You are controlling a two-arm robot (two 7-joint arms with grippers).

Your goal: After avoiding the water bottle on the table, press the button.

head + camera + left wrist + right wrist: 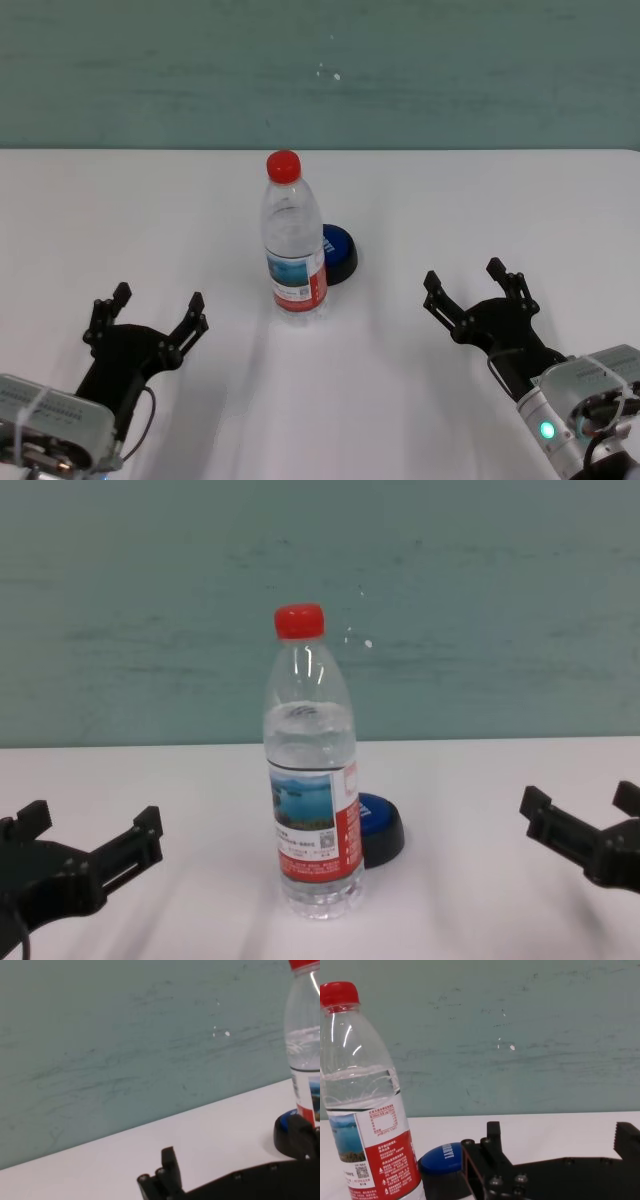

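Fingers of the left gripper (158,306) spread apart, holding nothing, low over the near left part of the white bench (520,190); fingers of the right gripper (468,282) likewise spread and empty, over the near right part — both well apart from the items at centre. Water bottle (293,240): clear plastic, red cap, label with blue landscape and red panel, standing upright mid-bench between the two grippers. Button (339,253): low, blue domed top on black base, just behind the bottle and toward the robot's right, partly hidden by it — untouched.
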